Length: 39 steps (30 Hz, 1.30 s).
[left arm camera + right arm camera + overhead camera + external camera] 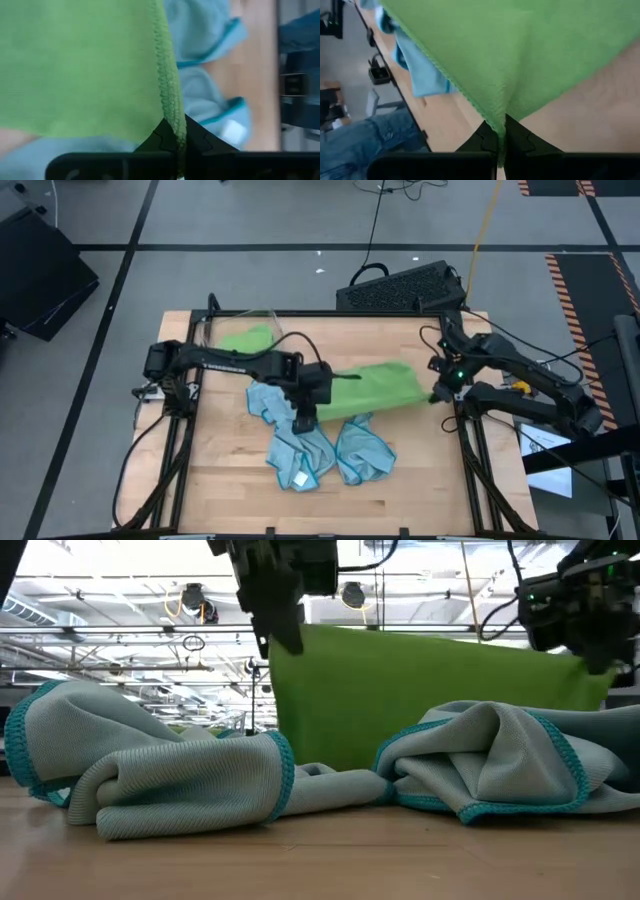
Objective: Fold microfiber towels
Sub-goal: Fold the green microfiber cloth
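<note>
A lime green microfiber towel (380, 385) hangs as a sheet (420, 690) between my two grippers, above the middle of the table. My left gripper (305, 422) is shut on its left upper corner and my right gripper (437, 395) on its right upper corner. Light blue towels lie crumpled on the wood below and in front of it (300, 460) (365, 450) (265, 400); one shows a white tag (300, 478). In the low view they hide the green towel's lower edge. My left gripper pinches the green towel's stitched edge (172, 125) at a corner between its two fingers, slanting down from the table's left. The cloth hangs below the fingers. My right gripper pinches the opposite corner (501, 125) between its two fingers, slanting down from the right. The top edge (440, 635) runs nearly straight between the two holds.
A clear bin (215, 325) at the far left corner holds another green towel (245, 340). A black box (400, 285) stands beyond the table's far edge. A person's jeans (370, 145) show beside the table. Bare wood (420, 500) lies along the near edge.
</note>
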### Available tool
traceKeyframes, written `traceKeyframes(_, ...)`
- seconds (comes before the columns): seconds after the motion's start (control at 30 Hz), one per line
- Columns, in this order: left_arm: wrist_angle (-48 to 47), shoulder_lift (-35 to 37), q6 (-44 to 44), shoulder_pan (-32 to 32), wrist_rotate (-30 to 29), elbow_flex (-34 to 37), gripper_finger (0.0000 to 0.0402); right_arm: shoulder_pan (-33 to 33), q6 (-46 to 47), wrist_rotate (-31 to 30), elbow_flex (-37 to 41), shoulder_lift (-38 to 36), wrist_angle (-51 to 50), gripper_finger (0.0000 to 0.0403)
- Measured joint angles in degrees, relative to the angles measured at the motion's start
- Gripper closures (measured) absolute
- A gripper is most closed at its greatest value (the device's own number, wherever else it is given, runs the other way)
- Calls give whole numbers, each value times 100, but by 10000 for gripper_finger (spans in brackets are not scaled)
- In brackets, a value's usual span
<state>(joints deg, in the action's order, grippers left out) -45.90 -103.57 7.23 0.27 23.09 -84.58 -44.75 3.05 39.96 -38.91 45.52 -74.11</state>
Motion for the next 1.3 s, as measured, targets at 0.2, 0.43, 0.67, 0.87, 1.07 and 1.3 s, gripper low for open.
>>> traceKeyframes(0.2,11,68,-185,-147,4,-2,398,181,81,-500,30,-48,-42,403)
traceKeyframes(0.43,-29,-198,-629,269,-530,59,393,177,401,-1514,30,298,856,403)
traceKeyframes(0.67,-61,-547,-699,787,-547,251,391,175,585,-2048,30,902,1543,403)
traceKeyframes(0.87,252,-577,-829,1039,-683,251,398,175,796,-2067,30,1447,1965,403)
traceKeyframes(1.07,344,-579,-1046,1162,-1154,251,385,175,1042,-2324,30,1803,2603,403)
traceKeyframes(1.3,395,-584,-1057,1307,-1315,251,397,175,1149,-2510,30,2071,2950,385)
